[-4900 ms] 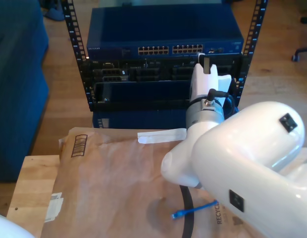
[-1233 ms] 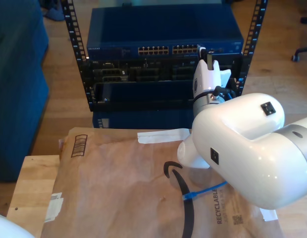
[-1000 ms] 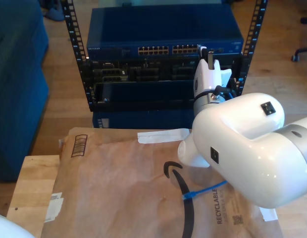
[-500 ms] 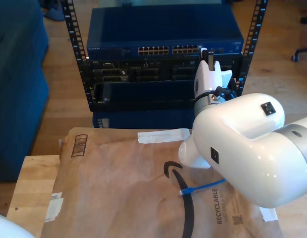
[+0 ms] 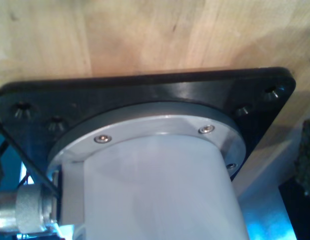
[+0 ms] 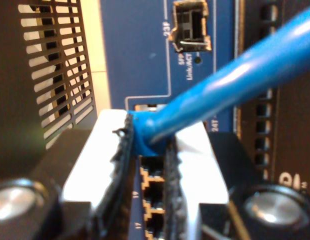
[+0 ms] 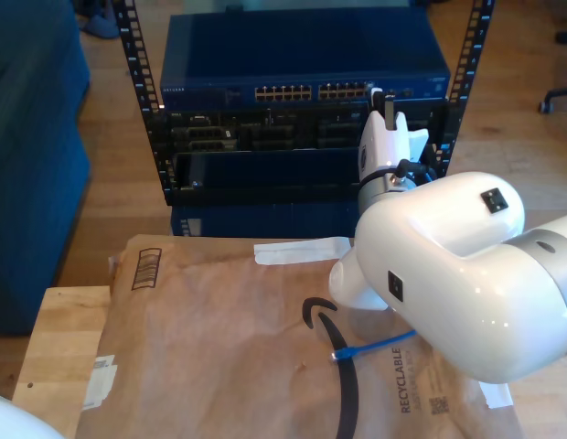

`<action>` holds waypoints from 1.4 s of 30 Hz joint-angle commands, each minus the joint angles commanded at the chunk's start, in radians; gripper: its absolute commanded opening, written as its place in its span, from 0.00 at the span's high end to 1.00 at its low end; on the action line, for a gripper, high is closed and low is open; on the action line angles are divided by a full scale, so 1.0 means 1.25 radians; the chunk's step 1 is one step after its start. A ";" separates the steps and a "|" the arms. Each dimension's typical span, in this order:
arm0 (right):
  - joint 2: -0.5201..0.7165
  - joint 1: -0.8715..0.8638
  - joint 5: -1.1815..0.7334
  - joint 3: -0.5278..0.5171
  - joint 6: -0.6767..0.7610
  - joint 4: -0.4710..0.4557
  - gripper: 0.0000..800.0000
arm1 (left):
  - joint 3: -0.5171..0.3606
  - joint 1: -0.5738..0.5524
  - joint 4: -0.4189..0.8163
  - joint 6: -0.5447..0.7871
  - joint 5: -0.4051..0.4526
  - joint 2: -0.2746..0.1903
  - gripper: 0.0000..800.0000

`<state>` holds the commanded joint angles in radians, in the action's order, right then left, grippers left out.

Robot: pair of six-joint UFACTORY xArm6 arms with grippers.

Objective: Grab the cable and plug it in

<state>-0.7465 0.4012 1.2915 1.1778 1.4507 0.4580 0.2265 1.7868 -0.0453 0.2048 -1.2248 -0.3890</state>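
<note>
**A:** Going from the exterior view's left to its right, what is there?

**B:** First a light wooden desk (image 7: 59, 352) under a sheet of brown paper packaging (image 7: 229, 347). Behind it stands a dark rack (image 7: 302, 137) holding a blue network switch (image 7: 302, 69) with a row of ports. To the right, a large white arm (image 7: 448, 274) reaches toward those ports.

**A:** Where is the cable?

**B:** The cable (image 6: 220, 82) is clenched between the jaws of my second gripper (image 6: 151, 145), just in front of the switch's ports (image 6: 154, 192). Its free end (image 7: 343, 353) lies on the brown paper, beside a thick dark printed curve (image 7: 343, 384).

**A:** Has anything just changed?

**B:** The arm has crept slightly closer to the switch over the last few seconds. The free plug has shifted across the paper, dragged by that reach.

**A:** What does that mean for the task?

**B:** I judge the grab is done and insertion is in hand. The held plug is hidden by the jaws, so I cannot tell whether it is seated.

**A:** And my first gripper?

**B:** The first wrist view looks at a black base plate (image 5: 145, 100) on wood. Those jaws stand open.
</note>
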 joint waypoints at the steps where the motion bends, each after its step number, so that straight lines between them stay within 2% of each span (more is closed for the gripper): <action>1: 0.000 0.000 0.000 0.001 0.000 0.000 1.00 | 0.000 0.000 0.000 0.000 0.000 0.000 0.00; 29: -0.029 0.004 -0.021 0.063 0.000 0.001 1.00 | 0.000 0.000 0.000 0.000 0.000 0.000 0.00; 31: -0.026 0.004 -0.021 0.061 -0.001 -0.001 0.93 | 0.000 0.000 0.000 0.000 0.000 0.000 0.00; 33: -0.021 0.002 -0.022 0.056 -0.002 -0.004 0.73 | 0.000 0.000 0.000 0.000 0.000 0.000 0.00; 35: -0.010 0.004 -0.022 0.049 -0.002 -0.006 0.65 | 0.000 0.000 0.000 -0.001 0.000 0.000 0.00; 42: 0.014 0.005 -0.022 0.016 -0.002 -0.005 0.62 | 0.000 0.000 0.000 0.000 0.000 0.000 0.00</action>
<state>-0.7296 0.4074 1.2639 1.1978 1.4477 0.4519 0.2265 1.7868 -0.0453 0.2048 -1.2248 -0.3890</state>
